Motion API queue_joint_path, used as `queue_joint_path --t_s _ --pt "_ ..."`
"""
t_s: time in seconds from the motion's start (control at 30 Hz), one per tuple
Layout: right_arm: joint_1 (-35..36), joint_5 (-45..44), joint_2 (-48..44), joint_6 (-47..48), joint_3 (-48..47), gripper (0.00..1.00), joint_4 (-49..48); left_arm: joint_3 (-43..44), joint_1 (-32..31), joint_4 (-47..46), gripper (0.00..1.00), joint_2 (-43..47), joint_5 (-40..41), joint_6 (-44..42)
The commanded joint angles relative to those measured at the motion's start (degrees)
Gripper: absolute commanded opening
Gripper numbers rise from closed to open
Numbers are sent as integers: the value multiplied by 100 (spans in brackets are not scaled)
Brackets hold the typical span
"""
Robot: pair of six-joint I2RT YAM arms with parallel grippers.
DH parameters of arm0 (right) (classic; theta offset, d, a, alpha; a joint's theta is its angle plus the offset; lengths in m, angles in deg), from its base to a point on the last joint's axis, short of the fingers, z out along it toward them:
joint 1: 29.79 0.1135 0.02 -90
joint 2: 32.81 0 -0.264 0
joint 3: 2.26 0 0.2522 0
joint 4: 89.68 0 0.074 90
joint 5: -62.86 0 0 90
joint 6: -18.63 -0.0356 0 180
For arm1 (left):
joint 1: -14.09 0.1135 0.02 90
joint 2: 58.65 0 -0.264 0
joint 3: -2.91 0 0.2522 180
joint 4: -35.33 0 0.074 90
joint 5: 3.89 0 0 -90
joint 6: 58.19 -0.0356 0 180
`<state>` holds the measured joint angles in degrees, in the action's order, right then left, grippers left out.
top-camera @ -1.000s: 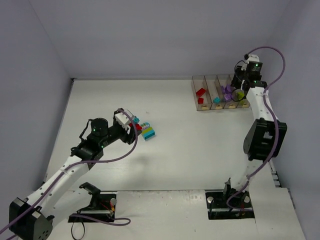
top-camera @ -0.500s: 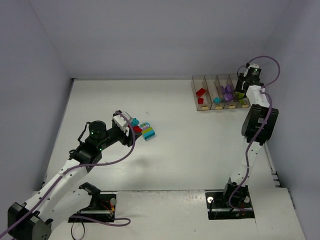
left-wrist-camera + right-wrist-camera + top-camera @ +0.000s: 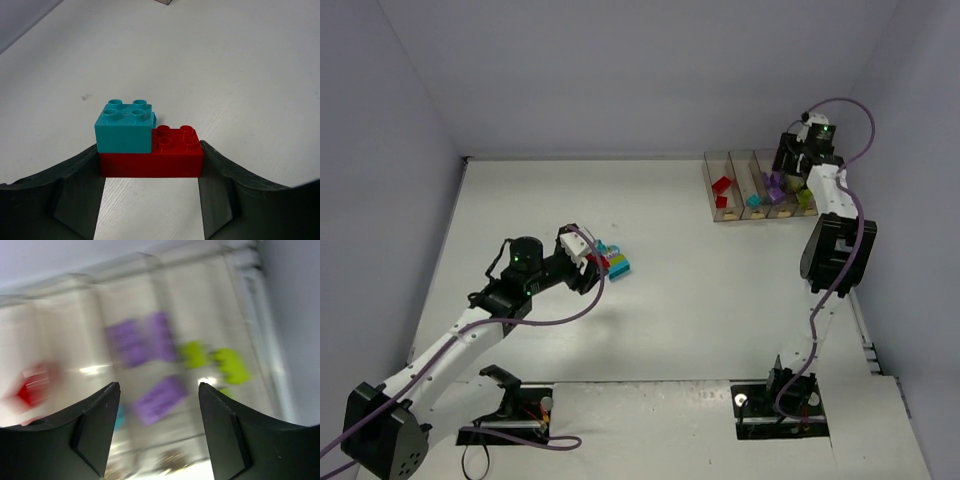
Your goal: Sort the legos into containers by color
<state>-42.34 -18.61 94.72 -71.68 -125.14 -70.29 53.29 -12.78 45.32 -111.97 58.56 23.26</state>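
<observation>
We log L claw (image 3: 590, 256) pinching red brick (image 3: 150, 164), teal brick (image 3: 124, 131) stacked on one end. R claw (image 3: 157, 387) spread above containers (image 3: 740, 154); purple bricks (image 3: 159, 401), lime bricks (image 3: 230, 365) below, blurred.

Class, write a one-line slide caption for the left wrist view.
Left gripper, jaws clamping a red brick topped by a teal brick, white table behind.
</observation>
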Motion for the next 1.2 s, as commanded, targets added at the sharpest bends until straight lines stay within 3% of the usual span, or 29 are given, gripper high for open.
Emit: queue_joint_path --t_s 0.0,0.23,0.5,0.97,1.17 --pt "578 883 -1562 -442 118 60 -194 407 15 -695 0 -143 -268 -339" --pt "2027 2089 -2775 -1260 1330 62 -211 802 -2 -546 0 -337 -286 -902" --pt "3908 2653 -3576 -1997 2219 73 -771 1093 -2 -301 4 -398 -233 -1227" --pt "5087 3119 -3638 -2438 2589 72 -1231 1286 -20 122 4 -486 -172 -1552" --pt "5246 3022 -3489 -2482 2554 64 -1275 1339 -28 34 4 -565 -189 -1553"
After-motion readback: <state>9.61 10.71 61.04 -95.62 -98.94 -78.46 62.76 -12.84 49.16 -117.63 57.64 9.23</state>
